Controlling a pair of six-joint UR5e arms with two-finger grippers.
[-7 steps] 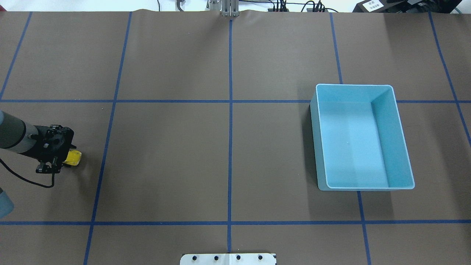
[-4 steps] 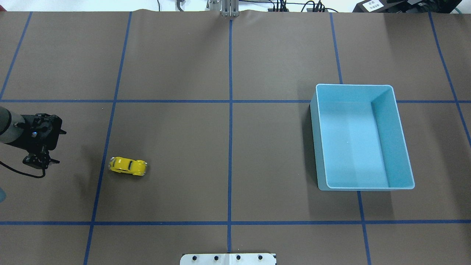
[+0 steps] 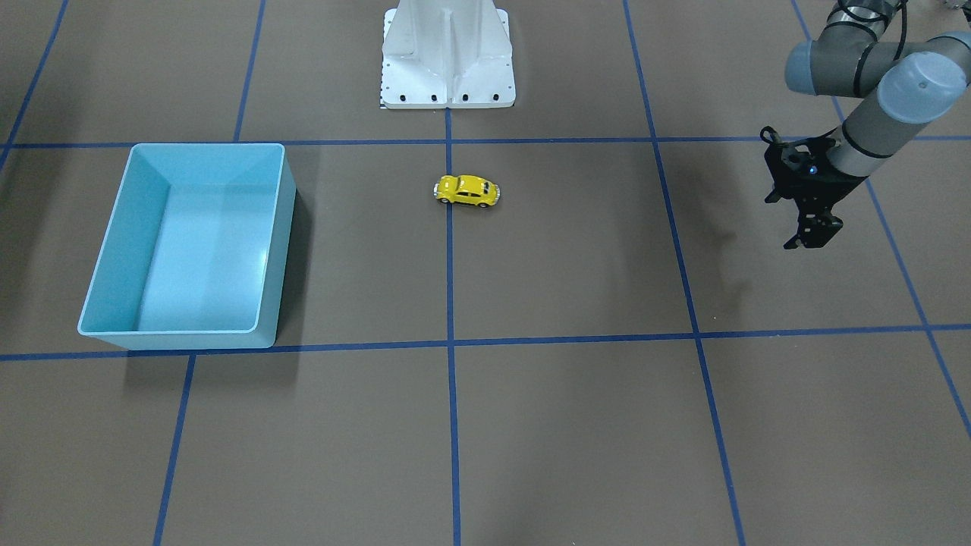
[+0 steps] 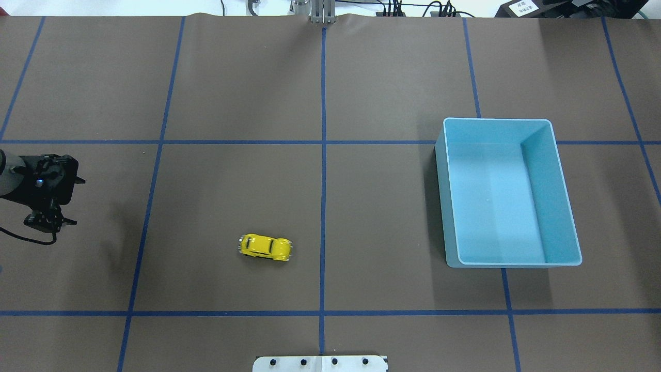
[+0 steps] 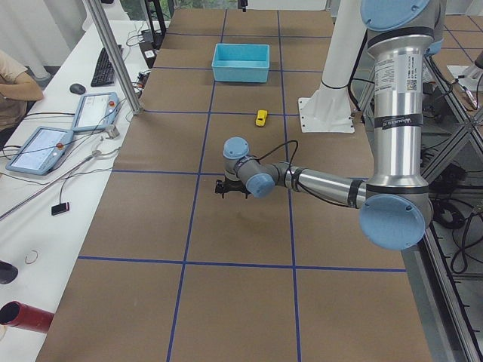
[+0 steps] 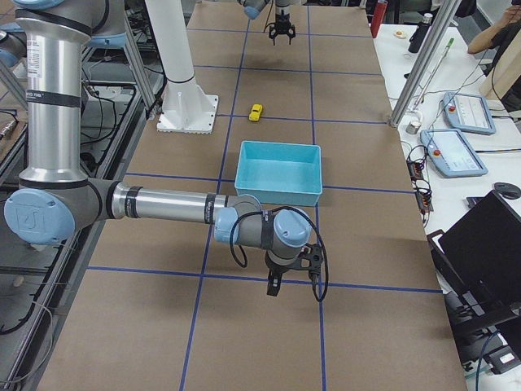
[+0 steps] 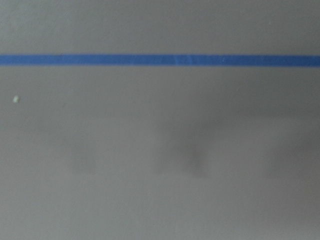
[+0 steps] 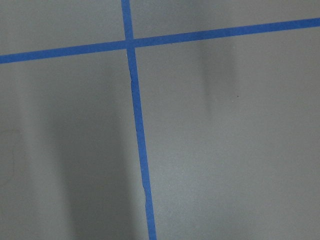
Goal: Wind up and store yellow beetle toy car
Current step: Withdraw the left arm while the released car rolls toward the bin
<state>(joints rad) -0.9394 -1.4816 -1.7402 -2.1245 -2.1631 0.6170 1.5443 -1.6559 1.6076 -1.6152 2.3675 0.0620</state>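
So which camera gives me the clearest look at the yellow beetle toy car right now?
Overhead exterior: the yellow beetle toy car is largest there, unobstructed, with roof and windows clear. Front-facing shows it nearly as well, slightly smaller. Both side views show only a small yellow speck; neither wrist camera catches it.

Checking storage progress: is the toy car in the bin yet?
Out. The yellow beetle toy car stands on the table, well apart from the blue bin.

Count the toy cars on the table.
1. The yellow beetle toy car stands on its wheels on the table, just left of the centre tape line in the overhead view, well apart from the blue bin. None shows inside the bin.
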